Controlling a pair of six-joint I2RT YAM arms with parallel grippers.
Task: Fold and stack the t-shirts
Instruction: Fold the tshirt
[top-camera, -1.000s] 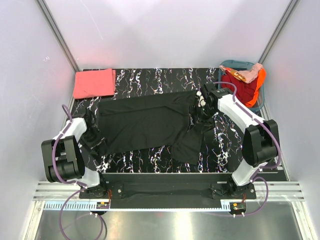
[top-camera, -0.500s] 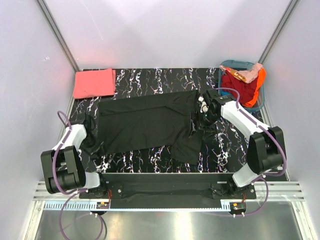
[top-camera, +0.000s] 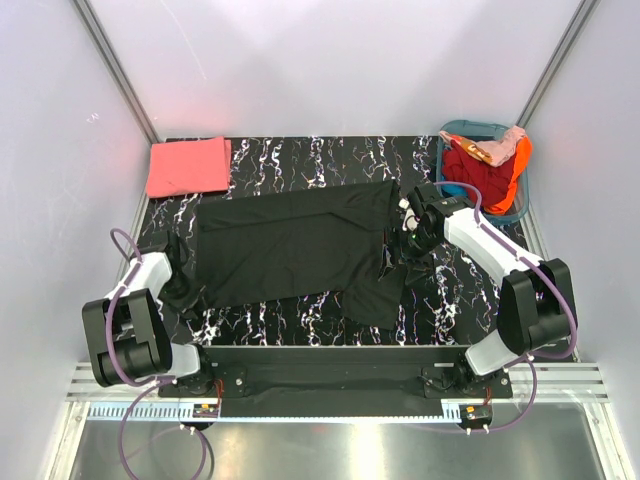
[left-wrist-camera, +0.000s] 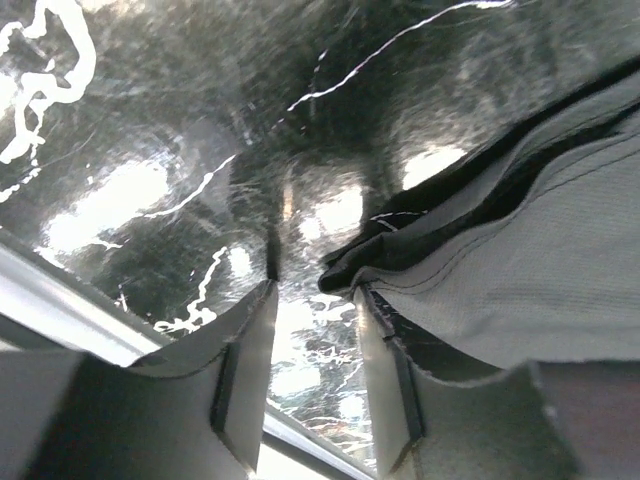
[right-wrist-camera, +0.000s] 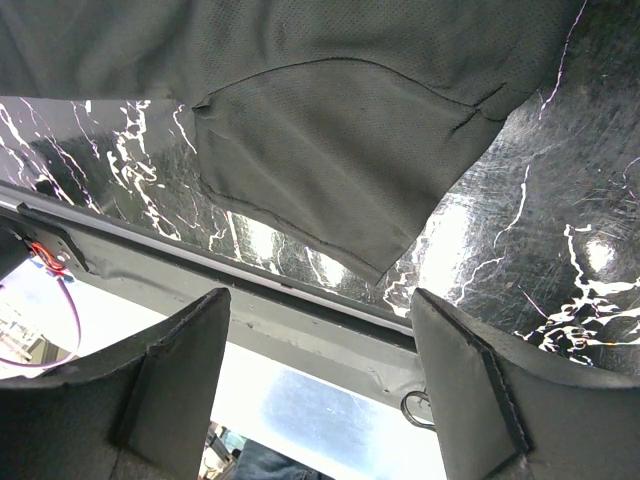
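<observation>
Black t-shirt (top-camera: 290, 245) lies spread across the desk (top-camera: 300, 150). The left pincer (left-wrist-camera: 315, 288) stands apart at the shirt's near-left edge with nothing clamped, so it should scoop under both layers before squeezing. The right pincer (right-wrist-camera: 320, 295) hangs wide apart over the sleeve (right-wrist-camera: 330, 160). The coral t-shirt (top-camera: 188, 166) sits folded at the far left.

Pale, plain walls (top-camera: 330, 60) enclose a glossy black desk (top-camera: 300, 150) veined with white. Slanting metal posts (top-camera: 115, 70) mark the back corners. Soft light glares off the surface.

black shirt (top-camera: 290, 245) spread centrally, pink shirt (top-camera: 187, 166) and basket (top-camera: 478, 125) occupying far corners
</observation>
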